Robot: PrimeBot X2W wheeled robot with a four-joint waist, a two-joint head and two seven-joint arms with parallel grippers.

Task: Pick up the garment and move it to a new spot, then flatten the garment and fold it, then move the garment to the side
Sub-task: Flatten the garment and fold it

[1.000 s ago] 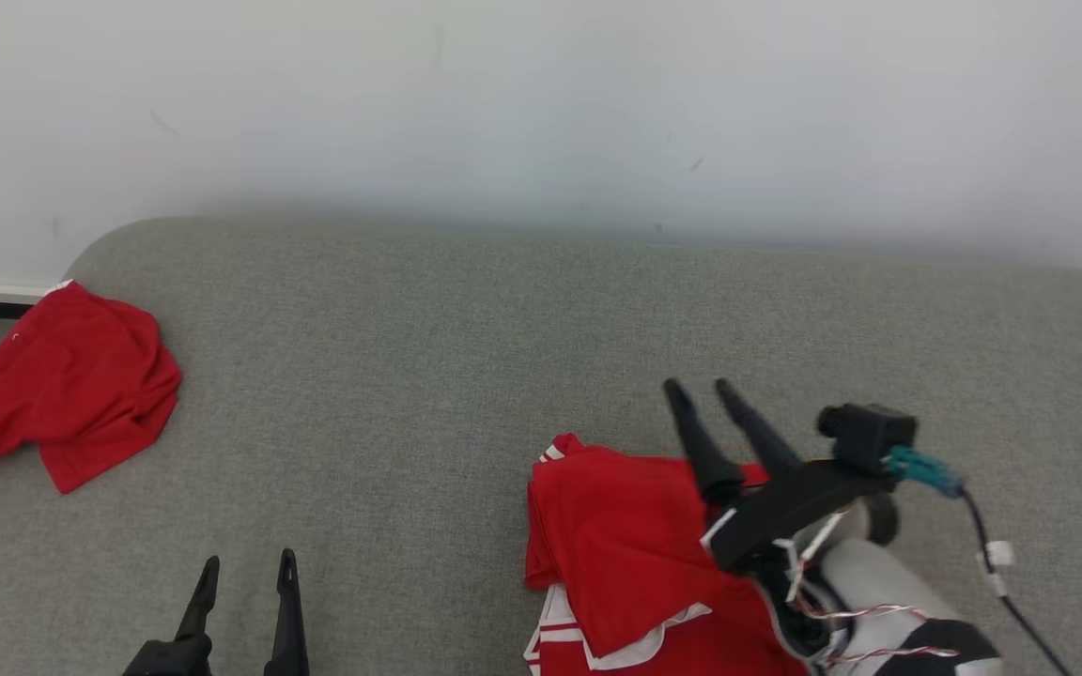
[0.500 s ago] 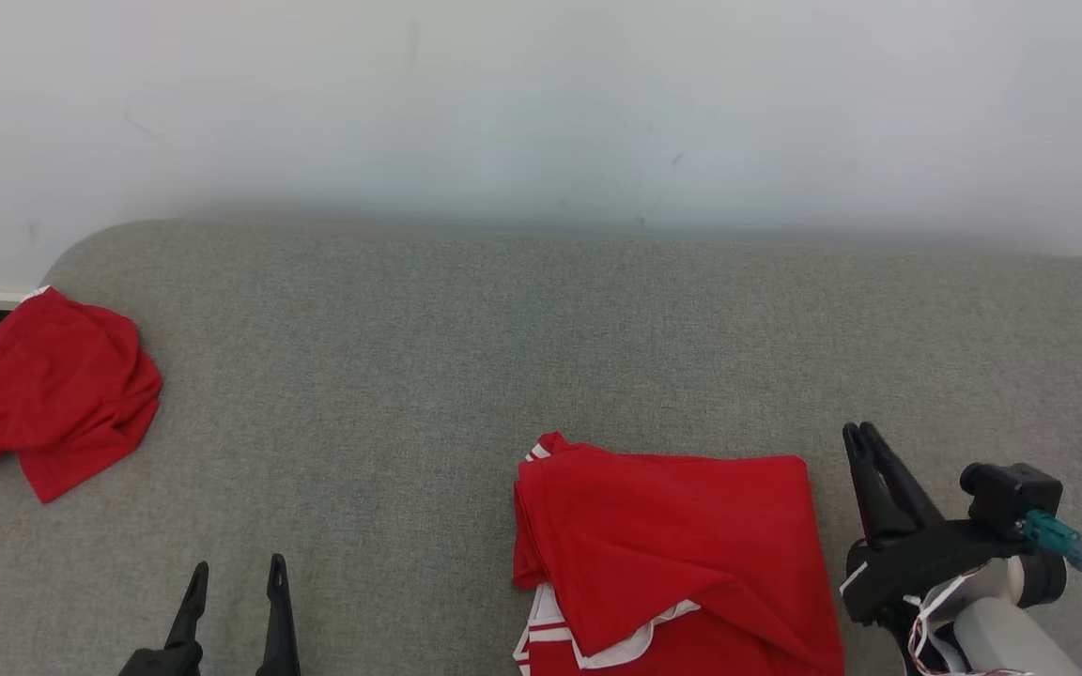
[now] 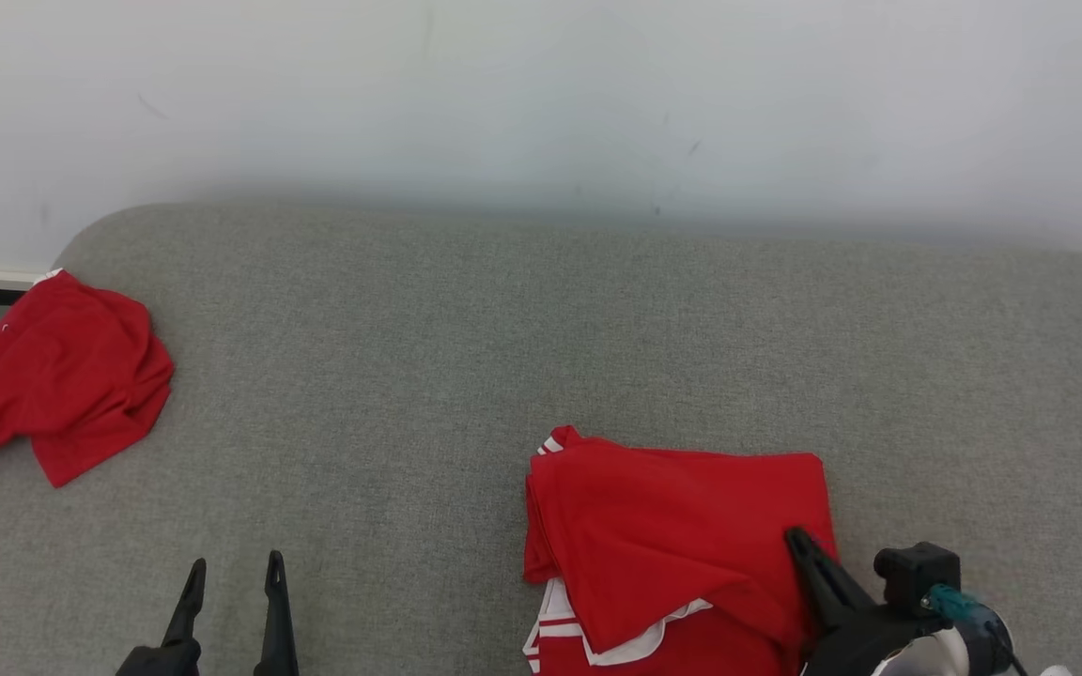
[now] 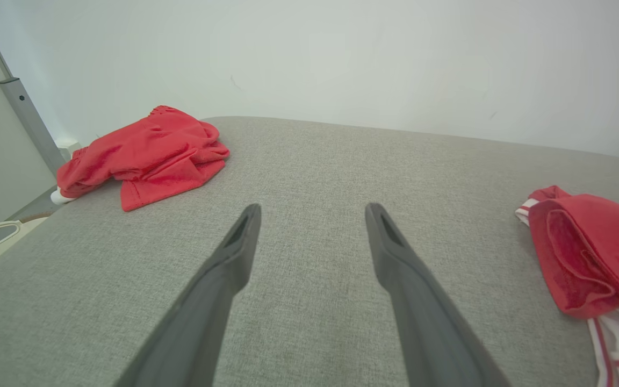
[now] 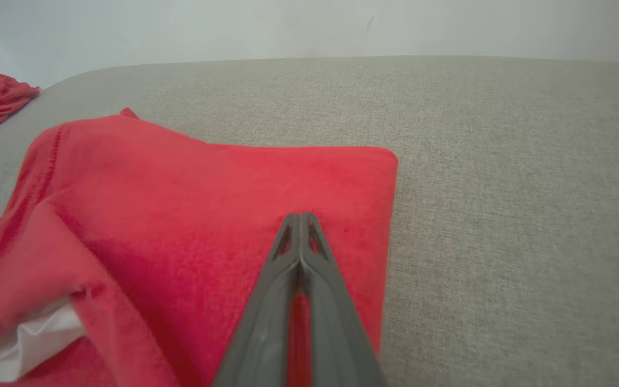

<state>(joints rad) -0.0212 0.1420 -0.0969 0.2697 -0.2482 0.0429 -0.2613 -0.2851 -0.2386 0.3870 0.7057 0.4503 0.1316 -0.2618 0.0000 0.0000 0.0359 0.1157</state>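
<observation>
The red garment (image 3: 682,535) is folded into a rough rectangle, with white striped trim exposed at its near left corner. It is laid flat by the near edge of the grey surface (image 3: 466,329), right of centre.

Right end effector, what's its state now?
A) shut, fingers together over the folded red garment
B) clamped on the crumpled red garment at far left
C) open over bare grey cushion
A: the right wrist view shows the right end effector with its two fingers pressed together, tips over the folded red garment.
</observation>
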